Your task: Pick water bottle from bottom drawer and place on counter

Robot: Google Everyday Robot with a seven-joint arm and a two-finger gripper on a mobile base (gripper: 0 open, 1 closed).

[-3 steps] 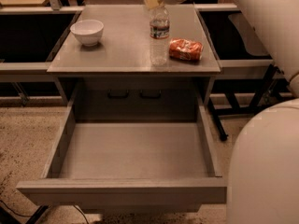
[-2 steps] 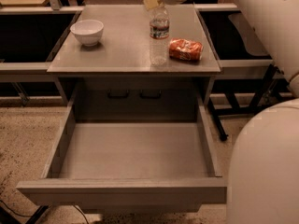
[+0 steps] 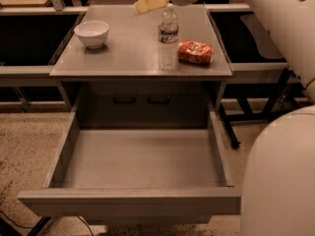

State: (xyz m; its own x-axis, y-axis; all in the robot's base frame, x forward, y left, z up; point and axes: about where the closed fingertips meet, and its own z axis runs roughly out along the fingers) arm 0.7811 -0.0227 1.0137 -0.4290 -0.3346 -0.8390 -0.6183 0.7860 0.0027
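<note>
The water bottle (image 3: 168,38) stands upright on the counter (image 3: 133,53), right of its middle, clear with a white cap and a dark label band. My gripper (image 3: 150,1) hangs at the top of the view, just above and to the left of the bottle's cap, not holding the bottle. The bottom drawer (image 3: 140,163) is pulled fully out below the counter; its grey floor is bare.
A white bowl (image 3: 92,33) sits on the counter's back left. A red snack bag (image 3: 196,52) lies just right of the bottle. Two dark drawer handles (image 3: 141,100) show under the counter. My white arm and base (image 3: 280,171) fill the right side.
My gripper has opened, letting go of the bottle's cap. The bowl, bag and drawer have not moved.
</note>
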